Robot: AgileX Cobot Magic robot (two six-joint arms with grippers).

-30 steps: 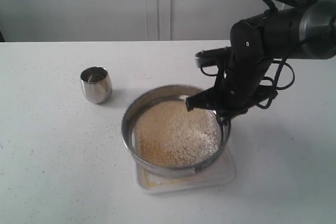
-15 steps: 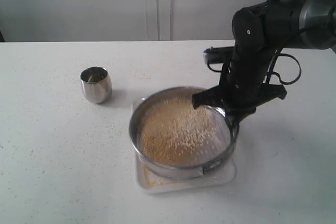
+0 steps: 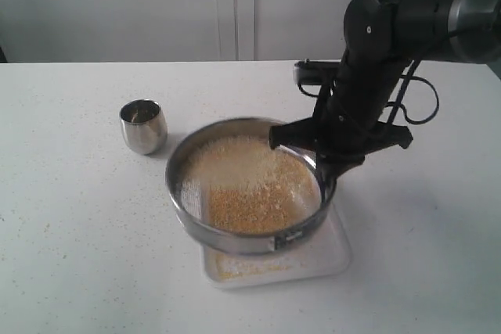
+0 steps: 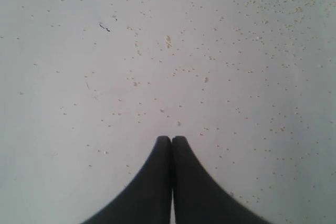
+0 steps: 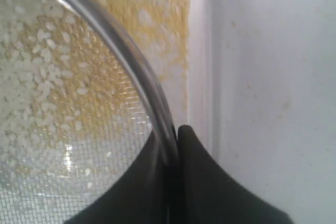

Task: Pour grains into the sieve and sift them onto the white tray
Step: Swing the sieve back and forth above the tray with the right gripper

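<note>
White speckled tabletop (image 3: 78,256) fills the scene. The black right gripper (image 3: 322,163) pinches the right-hand rim of a wide round stainless-steel sieve (image 3: 235,236), one jaw inside and one outside, holding it just above a flat rectangular white tray (image 3: 333,252) and overhanging the tray's left edge. Yellow and whitish grains (image 3: 250,185) lie on the mesh; fine yellow ones dust the tray. A small shiny steel cup (image 3: 143,126) stands apart at left. The black left gripper (image 4: 171,141) is closed and empty above scattered specks.

Yellow and whitish grains (image 3: 244,193) are seen on the fine mesh of the silver sieve (image 3: 227,238). The white tray (image 3: 330,253) is dusted yellow.
</note>
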